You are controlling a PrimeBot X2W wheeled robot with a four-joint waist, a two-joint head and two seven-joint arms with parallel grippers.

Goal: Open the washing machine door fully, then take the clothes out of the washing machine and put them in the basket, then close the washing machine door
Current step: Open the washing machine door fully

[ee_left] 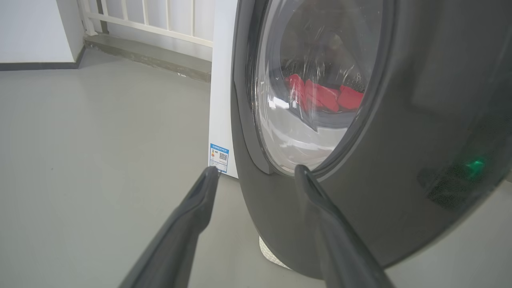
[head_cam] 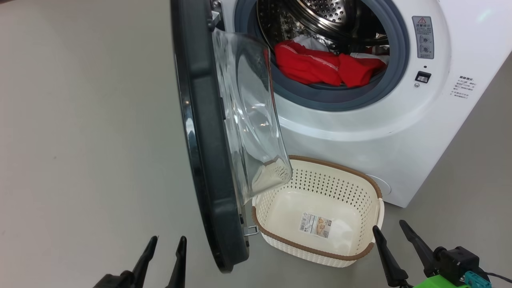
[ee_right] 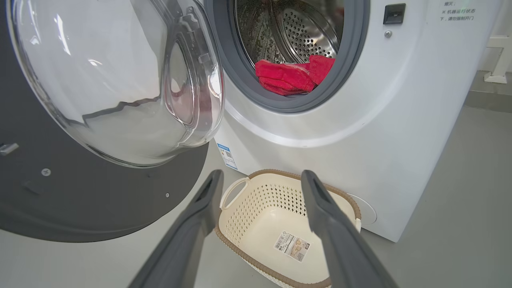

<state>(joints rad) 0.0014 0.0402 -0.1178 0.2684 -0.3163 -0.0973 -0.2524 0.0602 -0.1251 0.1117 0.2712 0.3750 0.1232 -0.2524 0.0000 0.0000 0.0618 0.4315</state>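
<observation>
White railing (ee_left: 160,29) shows in left wrist view, basket (ee_right: 260,206) in right.

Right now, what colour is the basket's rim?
The basket rim is brown, clearest in the right wrist view.

Drum mouth (head_cam: 320,18): was open to the front; clothes (head_cam: 324,66) lay at its lower lip.
Left side: washing machine door (head_cam: 208,160) stood swung out, blocking passage.
Below: basket (head_cam: 348,170) occupied the floor (head_cam: 80,140).

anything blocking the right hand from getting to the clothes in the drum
Nothing visible does. The door stands open to the left, and the right hand has open space above the basket up to the clothes.
</observation>
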